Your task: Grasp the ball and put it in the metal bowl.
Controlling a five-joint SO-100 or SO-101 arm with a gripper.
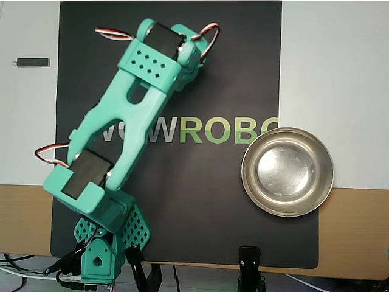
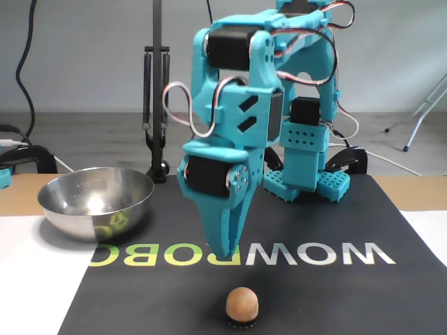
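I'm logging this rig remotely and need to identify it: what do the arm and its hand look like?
The arm is teal 3D-printed plastic with black servo blocks, one link perforated with diamond-shaped holes. Red, white and black servo cables loop between joints. The hand tapers to a pointed teal wedge. The base has a grid-perforated teal plate.

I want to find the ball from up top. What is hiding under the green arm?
From above, the arm covers part of the mat's lettering, and the ball does not show at all there. The fixed view shows the ball on a small dark ring, below the jaws.

Overhead view looks straight down; fixed view faces the arm [image 2: 258,125] low from the front; both share the mat [image 1: 200,201]
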